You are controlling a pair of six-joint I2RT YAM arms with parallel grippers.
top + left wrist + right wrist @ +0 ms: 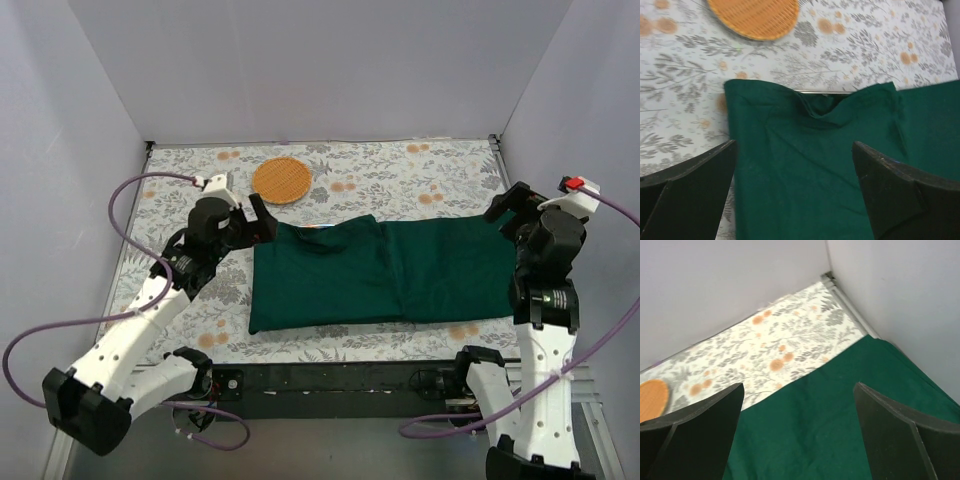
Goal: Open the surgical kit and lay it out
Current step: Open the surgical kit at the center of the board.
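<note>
**Green cloth on the desk, both pincers wide**

We see the cloth [380,270] lying on the desk [400,165], in the middle and towards the near edge. It runs from left of centre almost to the right wall [585,110]. Its right part lies flat and smooth. Its left part is creased, and a fold line runs near to far about halfway along the piece. At the far edge of the left part the cloth dips in a small notch. A thin silver bar shows there, which we take for the rim of the tray [822,92]; the rest of the tray is covered.

The left pincer [266,222] is at the far left corner of the cloth. In its wrist view the two dark fingers [690,190] stand wide apart above the green fabric and grip nothing.

The right pincer [507,208] is at the far right corner of the cloth, close to the wall. Its jaws are also wide and grip nothing, with the cloth's right end below them.

Neither pincer's tips touch the fabric.

The basket [281,180] lies on the desk beyond the cloth's left part, apart from it and just right of the left pincer.
</note>
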